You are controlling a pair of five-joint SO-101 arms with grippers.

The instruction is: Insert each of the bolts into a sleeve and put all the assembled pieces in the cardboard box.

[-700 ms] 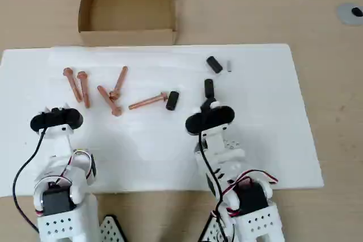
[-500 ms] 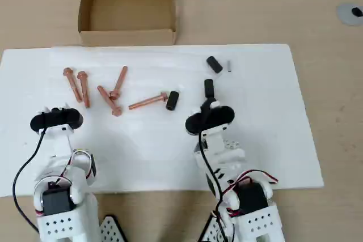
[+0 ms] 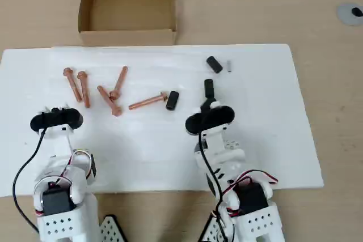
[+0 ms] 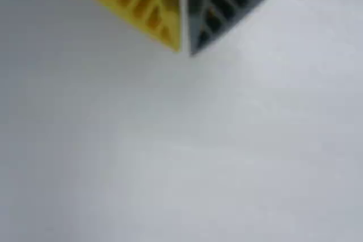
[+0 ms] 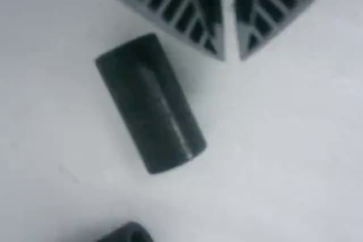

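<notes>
A wooden table [image 3: 332, 89] carries a white sheet [image 3: 266, 134] whose far edge lies just short of a cardboard box [image 3: 84, 12]. The box stands open-topped, its brown floor in plain sight. Plain sheet stretches between the two arms. Five bolts [image 3: 108, 100] lie scattered on the sheet ahead of the left arm. Three sleeves lie ahead of the right arm: the left sleeve [image 3: 172, 100] near a bolt head, the middle sleeve [image 5: 150, 111] just beside the right gripper [image 5: 229, 55], and the far sleeve [image 3: 214, 64] near a small grey piece [image 3: 229, 66]. The right gripper's jaws stand narrow, holding nothing. The left gripper [image 4: 184, 46] has its tips almost touching over bare sheet.
</notes>
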